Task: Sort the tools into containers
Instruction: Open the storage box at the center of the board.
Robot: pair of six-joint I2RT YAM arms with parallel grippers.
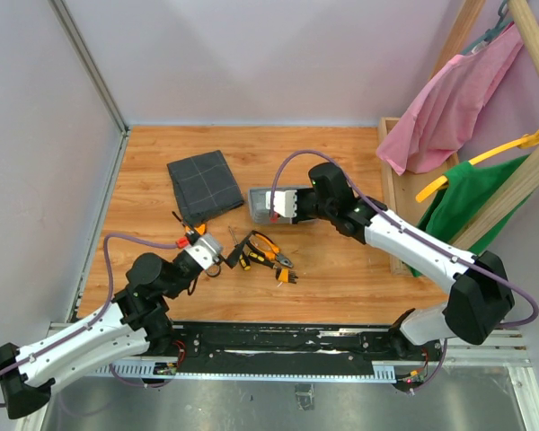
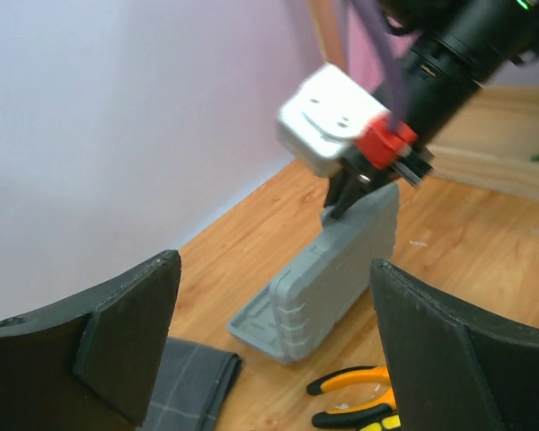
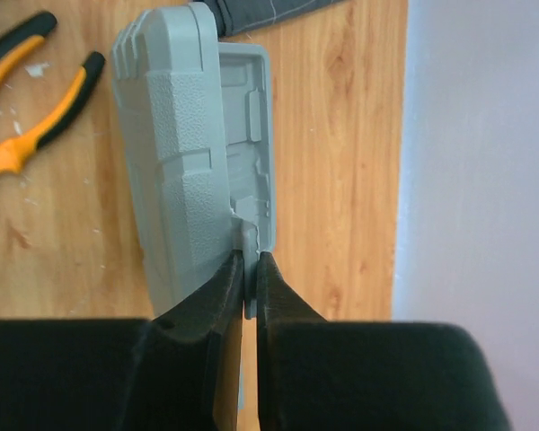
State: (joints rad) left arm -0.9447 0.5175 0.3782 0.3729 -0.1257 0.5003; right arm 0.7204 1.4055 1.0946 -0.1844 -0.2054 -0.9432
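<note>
Peering from the wrist, we see right gripper (image 3: 249, 269) clamped on case (image 3: 175, 153) lid rim, unclear from above; left gripper (image 2: 274, 269) stands wide apart.

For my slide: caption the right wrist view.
Right fingers pinch the lid of the grey case, holding it open beside pliers.

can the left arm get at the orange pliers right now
Probably yes. The left gripper is open and faces the pliers, which lie just ahead with nothing standing between them. The right gripper is shut on the case farther back, off that path.
</note>
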